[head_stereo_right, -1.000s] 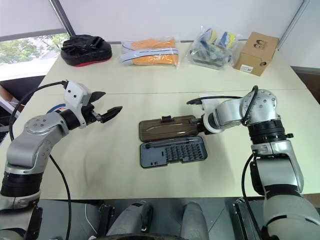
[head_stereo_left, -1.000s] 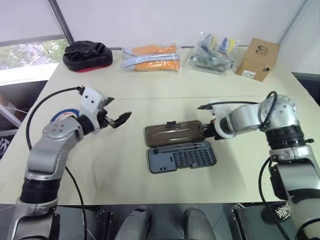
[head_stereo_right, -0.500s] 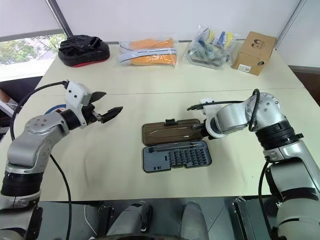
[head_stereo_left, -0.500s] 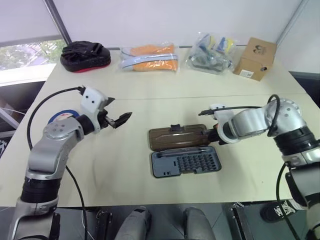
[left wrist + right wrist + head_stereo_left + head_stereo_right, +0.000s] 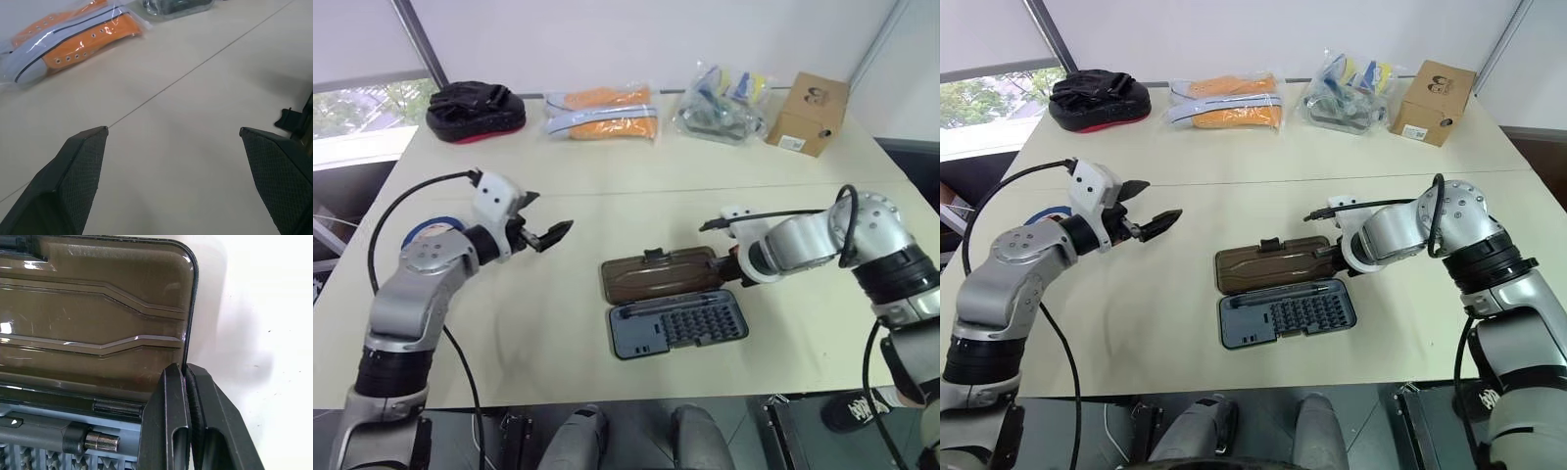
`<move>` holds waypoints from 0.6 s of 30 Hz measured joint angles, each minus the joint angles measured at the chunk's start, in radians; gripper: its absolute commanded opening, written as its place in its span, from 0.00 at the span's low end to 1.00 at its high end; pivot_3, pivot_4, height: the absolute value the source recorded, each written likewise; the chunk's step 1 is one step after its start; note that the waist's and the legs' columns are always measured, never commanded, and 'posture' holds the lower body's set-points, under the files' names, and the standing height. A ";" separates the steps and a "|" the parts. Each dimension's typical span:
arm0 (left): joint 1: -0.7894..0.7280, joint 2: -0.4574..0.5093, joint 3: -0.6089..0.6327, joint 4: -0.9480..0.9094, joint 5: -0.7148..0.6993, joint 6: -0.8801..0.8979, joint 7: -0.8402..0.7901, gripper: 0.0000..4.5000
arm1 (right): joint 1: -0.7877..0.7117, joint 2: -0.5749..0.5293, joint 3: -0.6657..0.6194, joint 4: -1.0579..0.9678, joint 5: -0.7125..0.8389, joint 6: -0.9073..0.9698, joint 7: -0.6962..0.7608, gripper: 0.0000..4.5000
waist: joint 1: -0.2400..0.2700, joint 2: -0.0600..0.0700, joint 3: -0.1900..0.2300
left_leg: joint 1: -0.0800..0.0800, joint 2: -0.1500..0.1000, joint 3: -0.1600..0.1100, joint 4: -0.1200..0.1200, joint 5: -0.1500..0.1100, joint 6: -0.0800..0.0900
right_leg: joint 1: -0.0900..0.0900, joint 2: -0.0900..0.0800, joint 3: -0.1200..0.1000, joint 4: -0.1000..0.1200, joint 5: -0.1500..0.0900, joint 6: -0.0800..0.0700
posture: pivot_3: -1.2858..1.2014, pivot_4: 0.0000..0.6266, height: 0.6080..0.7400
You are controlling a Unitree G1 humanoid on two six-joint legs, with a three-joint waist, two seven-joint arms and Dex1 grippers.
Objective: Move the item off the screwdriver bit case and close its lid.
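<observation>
Nearest you: flat dark grey plastic screwdriver bit case [image 5: 1288,314], tray open, long axis running left to right. No item on it.

Behind it, hinged along the far edge: smoky-brown translucent lid [image 5: 1271,261], lying flat open on the table.

Right gripper [image 5: 187,382]: fingers pressed together, pinching the lid's edge, tip at the lid's right end, near the hinge. This arm is the nearer; you would flip the lid toward you.

Left gripper [image 5: 551,235]: spread wide, empty, well apart to the left.

Blue tape roll [image 5: 428,229]: partly hidden behind the left arm.

Surface: pale beige table [image 5: 1234,186].

Far edge: black pouch with red trim [image 5: 1099,99], bagged orange shoes [image 5: 1227,103], cardboard box [image 5: 1432,88].
</observation>
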 measured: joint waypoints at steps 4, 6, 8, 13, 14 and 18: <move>0.000 -0.001 0.000 0.000 0.000 0.000 0.000 1.00 | 0.000 -0.002 0.015 -0.002 0.001 0.001 0.009 0.31 | 0.000 0.000 0.000 | 0.000 0.000 0.000 0.000 0.000 0.000 | 0.000 0.000 0.000 0.000 0.000 0.000 | 0.52 0.24 1.00; 0.000 -0.003 -0.001 0.000 0.000 0.000 0.000 1.00 | 0.000 -0.003 0.018 -0.002 0.001 0.000 0.013 0.53 | -0.001 0.000 0.000 | 0.000 0.000 0.000 0.000 0.000 0.000 | 0.000 0.000 0.000 0.000 0.000 0.000 | 0.52 0.24 1.00; 0.000 -0.005 -0.001 0.000 0.000 0.000 0.000 1.00 | 0.000 -0.003 0.018 -0.004 0.005 -0.001 0.020 0.77 | -0.001 0.000 0.000 | 0.000 0.000 0.000 0.000 0.000 0.000 | 0.000 0.000 0.000 0.000 0.000 0.000 | 0.52 0.24 1.00; 0.000 -0.007 -0.001 0.000 -0.001 0.000 -0.001 1.00 | 0.000 -0.005 0.021 -0.017 0.009 -0.013 0.013 0.99 | 0.001 0.000 0.000 | 0.000 0.000 0.000 0.000 0.000 0.000 | 0.000 0.000 0.000 0.000 0.000 0.000 | 0.52 0.24 1.00; 0.000 -0.007 -0.001 0.000 -0.003 0.000 -0.003 1.00 | 0.000 -0.008 0.021 -0.018 0.008 -0.014 0.009 0.99 | 0.000 0.000 0.000 | 0.000 0.000 0.000 0.000 0.000 0.000 | 0.000 0.000 0.000 0.000 0.000 0.000 | 0.52 0.24 1.00; 0.034 -0.007 -0.001 -0.020 -0.043 0.007 -0.046 1.00 | -0.036 -0.021 0.018 -0.054 -0.033 -0.012 0.035 0.99 | -0.004 0.001 0.000 | 0.000 0.000 0.000 -0.001 0.000 0.000 | -0.001 0.000 0.000 0.000 0.000 0.000 | 0.52 0.24 1.00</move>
